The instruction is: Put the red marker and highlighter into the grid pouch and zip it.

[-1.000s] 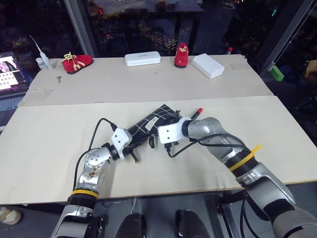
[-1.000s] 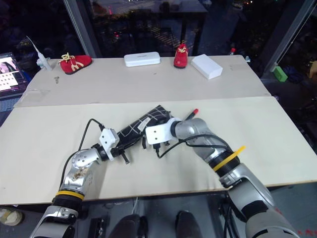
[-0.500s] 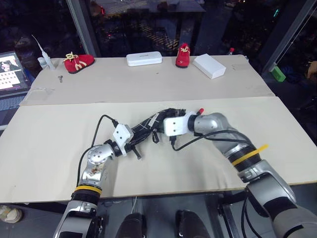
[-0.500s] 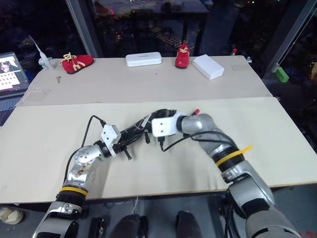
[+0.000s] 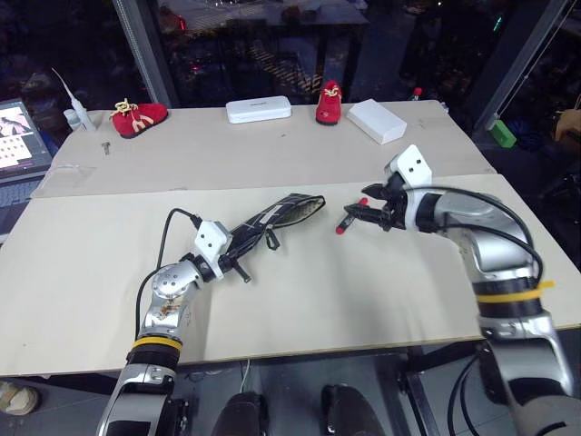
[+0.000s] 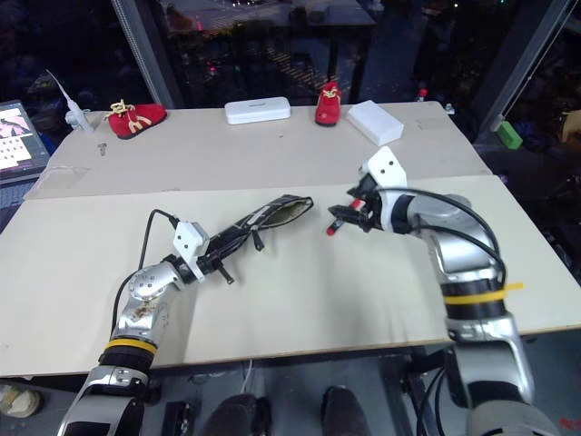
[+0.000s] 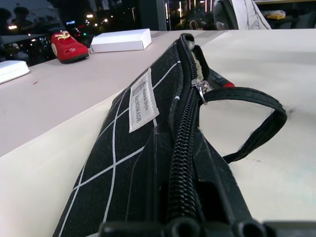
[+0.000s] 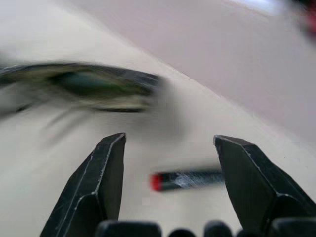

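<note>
On the far left a laptop [image 5: 18,136] is sitting at the table's [image 5: 300,300] edge, its screen glowing, and past it one red baby shoe [image 5: 138,115] is lying near the back. Coming inward, the left gripper [image 5: 225,257] is pinching the near end of the grid pouch [image 5: 277,216], its fingers pressed together on the fabric, and the pouch is stretching away from it toward the middle of the table, lifted at the held end. The pouch's far end is gaping open (the zipper teeth and the pull loop [image 7: 252,118] are showing plainly in the left wrist view, along with the small white label [image 7: 142,98]). A pale greenish thing is showing inside the mouth, though I cannot tell for sure that it is the highlighter. Behind, a white case [image 5: 259,109] is lying flat, then a second red shoe [image 5: 329,102] and a white box [image 5: 379,120]. Right of the pouch's mouth, the red marker [image 5: 349,221] is lying on the table, apart from the pouch. The right gripper [image 5: 370,213] is moving well above the marker with its fingers [image 8: 98,182] spread wide on either side, gripping nothing. Off beyond the table's right corner a green block [image 5: 505,136] is sitting.
</note>
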{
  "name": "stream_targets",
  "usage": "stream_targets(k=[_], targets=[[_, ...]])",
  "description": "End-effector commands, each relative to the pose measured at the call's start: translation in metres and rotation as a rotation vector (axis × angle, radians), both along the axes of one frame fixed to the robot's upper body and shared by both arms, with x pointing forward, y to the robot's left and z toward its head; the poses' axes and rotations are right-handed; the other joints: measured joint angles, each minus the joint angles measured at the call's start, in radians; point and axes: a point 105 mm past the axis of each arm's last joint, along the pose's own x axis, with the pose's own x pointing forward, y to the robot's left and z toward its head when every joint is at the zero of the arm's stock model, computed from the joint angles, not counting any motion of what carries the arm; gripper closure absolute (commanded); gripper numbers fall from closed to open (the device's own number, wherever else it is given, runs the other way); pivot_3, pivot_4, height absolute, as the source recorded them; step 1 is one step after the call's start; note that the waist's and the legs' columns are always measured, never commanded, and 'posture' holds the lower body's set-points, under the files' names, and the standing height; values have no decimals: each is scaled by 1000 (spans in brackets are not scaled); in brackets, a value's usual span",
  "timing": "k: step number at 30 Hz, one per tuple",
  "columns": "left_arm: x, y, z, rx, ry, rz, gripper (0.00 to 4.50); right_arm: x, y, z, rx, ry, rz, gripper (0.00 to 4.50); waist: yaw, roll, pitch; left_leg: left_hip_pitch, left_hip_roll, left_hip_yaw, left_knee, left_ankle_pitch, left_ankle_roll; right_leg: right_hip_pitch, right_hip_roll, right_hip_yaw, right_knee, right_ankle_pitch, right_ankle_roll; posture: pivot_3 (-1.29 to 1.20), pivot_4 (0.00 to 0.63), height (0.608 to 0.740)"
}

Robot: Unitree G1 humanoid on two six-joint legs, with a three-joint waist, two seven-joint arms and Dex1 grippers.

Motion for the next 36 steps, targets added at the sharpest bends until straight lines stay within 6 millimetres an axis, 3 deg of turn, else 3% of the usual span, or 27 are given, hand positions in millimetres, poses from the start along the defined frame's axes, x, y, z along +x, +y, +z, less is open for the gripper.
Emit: stream_targets(k=[1, 10, 17, 22, 27, 32, 36], targets=[[-2, 0, 12, -20, -49, -1, 4500, 14, -18, 0, 69, 87, -200, 1331, 2, 0, 0, -1, 0, 0, 0, 0, 0, -1, 0, 0, 0, 0, 0, 0, 150, 740], [-2, -9, 19, -31, -53, -12, 4500, 38, -18, -6, 117, 147, -393, 1331, 3, 0, 0, -8, -2, 0, 0, 0, 0, -2, -2, -1, -2, 2, 3, 0, 150, 740], [-3, -6, 18, -35, -47, -3, 4500, 50, -12, -15, 52, 145, -424, 1331, -2, 1, 0, -7, -1, 0, 0, 0, 0, -2, 1, -1, -1, 2, 3, 0, 150, 740], [-3, -2, 15, -42, -43, 10, 4500, 53, 3, -23, 27, 161, -396, 1331, -7, 1, 0, -7, -1, 0, 0, 0, 0, -2, 1, 0, -1, 2, 3, 0, 150, 740], [-2, 1, 6, -46, -30, 22, 4500, 52, 25, -46, -48, 186, -357, 1331, -11, 1, 0, -7, -1, 0, 0, 0, 0, -2, 1, 0, -1, 2, 3, 0, 150, 740], [0, 3, 2, -50, -32, 27, 4500, 48, 28, -69, -177, 166, -321, 1331, -26, 1, 0, -4, -1, 0, 0, 0, 0, 1, 1, 0, -1, 2, 3, 0, 150, 740], [1, 4, 3, -55, -41, 33, 4500, 46, 23, -74, -201, 151, -303, 2497, -27, 1, 0, -2, -1, 0, 0, 0, 0, 2, 1, 0, 0, 2, 3, 0, 150, 740]])
